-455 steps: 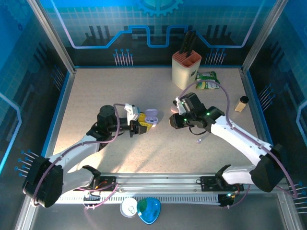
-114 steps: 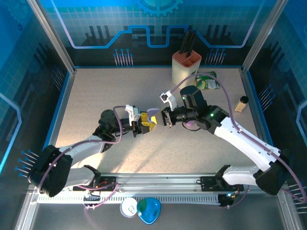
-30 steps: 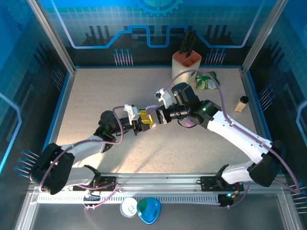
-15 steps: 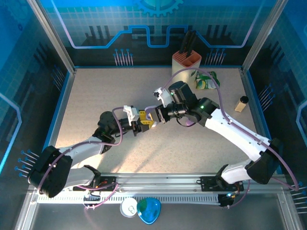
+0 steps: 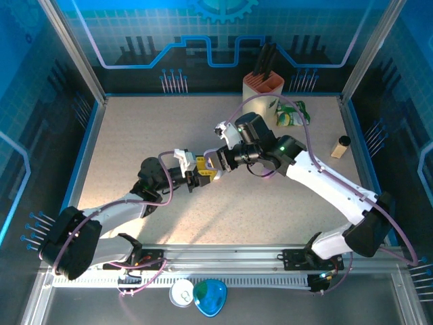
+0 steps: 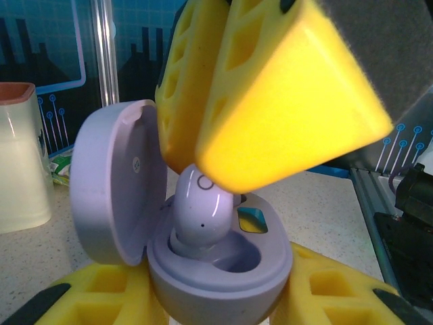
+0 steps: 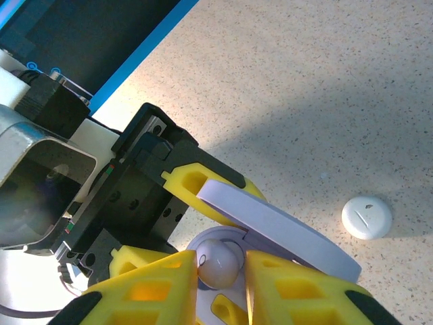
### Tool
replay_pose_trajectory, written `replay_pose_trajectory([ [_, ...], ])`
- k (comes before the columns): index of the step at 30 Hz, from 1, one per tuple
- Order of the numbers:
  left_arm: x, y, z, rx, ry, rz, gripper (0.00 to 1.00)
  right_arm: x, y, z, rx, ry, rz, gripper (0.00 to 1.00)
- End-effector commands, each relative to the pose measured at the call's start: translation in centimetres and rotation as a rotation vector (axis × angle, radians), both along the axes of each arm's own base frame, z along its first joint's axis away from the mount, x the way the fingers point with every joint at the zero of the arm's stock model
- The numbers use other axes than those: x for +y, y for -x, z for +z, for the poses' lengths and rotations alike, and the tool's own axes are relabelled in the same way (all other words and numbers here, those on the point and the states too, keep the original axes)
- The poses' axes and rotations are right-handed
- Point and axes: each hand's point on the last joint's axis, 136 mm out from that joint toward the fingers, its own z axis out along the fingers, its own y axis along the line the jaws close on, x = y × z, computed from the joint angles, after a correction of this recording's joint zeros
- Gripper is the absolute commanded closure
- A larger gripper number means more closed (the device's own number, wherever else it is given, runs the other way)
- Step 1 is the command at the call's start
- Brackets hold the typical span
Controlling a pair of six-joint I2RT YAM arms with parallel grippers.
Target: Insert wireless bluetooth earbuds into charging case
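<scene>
Blue-tinted, bright tabletop; soft arm shadows; nearest yellow fingers blur.

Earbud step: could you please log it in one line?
left gripper: shut on charging case | right gripper: closing on earbud | earbud: partly in case | lid: open

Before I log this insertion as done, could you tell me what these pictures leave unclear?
Left wrist view: the charging case hides the underside of the earbud, so seating is unclear.
Right wrist view: the right tool and the bottom edge hide the case's wells.
Top external view: the left tool and right tool mostly cover the case.
Right wrist view: the white disc is too small to identify.
</scene>
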Motion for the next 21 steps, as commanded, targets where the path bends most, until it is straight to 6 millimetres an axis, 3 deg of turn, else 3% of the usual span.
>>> replay_pose_trajectory([
  [1, -0.2, 1.2, 1.3, -0.081, 0.016, -0.037, 0.74, 0.8, 0.3, 0.0, -0.003, 0.002, 0.039, 0.73],
  [10, -0.1, 1.2, 1.2, -0.088, 0.013, -0.035, 0.74, 1.0, 0.6, 0.6, -0.002, -0.043, 0.053, 0.82],
  [21, 0.0, 1.9, 1.2, -0.099, 0.012, -0.075, 0.73, 0.3, 2.1, 1.5, 0.024, -0.115, 0.123, 0.83],
])
